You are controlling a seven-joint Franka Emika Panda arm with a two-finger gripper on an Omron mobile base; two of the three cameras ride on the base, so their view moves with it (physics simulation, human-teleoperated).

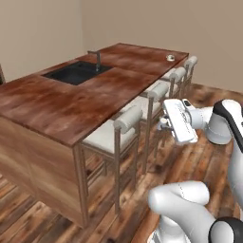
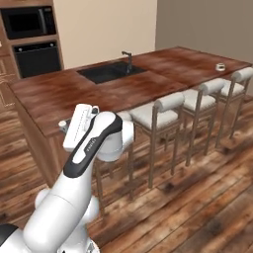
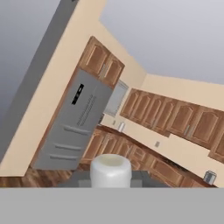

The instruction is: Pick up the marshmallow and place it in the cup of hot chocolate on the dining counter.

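The marshmallow (image 3: pixel 110 169), a stubby white cylinder, stands between my dark fingertips at the bottom of the hand view, with my gripper (image 3: pixel 110 182) shut on it. The hand is held out sideways in the air beside the stools, level with the counter's edge; the gripper (image 1: pixel 163 124) points toward the wooden cabinets. From the right base view the gripper (image 2: pixel 63 125) sits off the near end of the counter (image 2: pixel 163 74). The cup of hot chocolate (image 1: pixel 170 58) stands on the counter's far corner (image 2: pixel 220 66), well away from the hand.
Several pale cushioned stools (image 1: pixel 118 128) line the counter's near edge (image 2: pixel 163 111). A dark sink (image 1: pixel 76 72) with a faucet (image 2: pixel 128 60) is set in the counter. A wall oven (image 2: pixel 37 57) stands at the left. The hand view looks at a grey fridge (image 3: pixel 74 127) and wooden cabinets (image 3: pixel 170 118).
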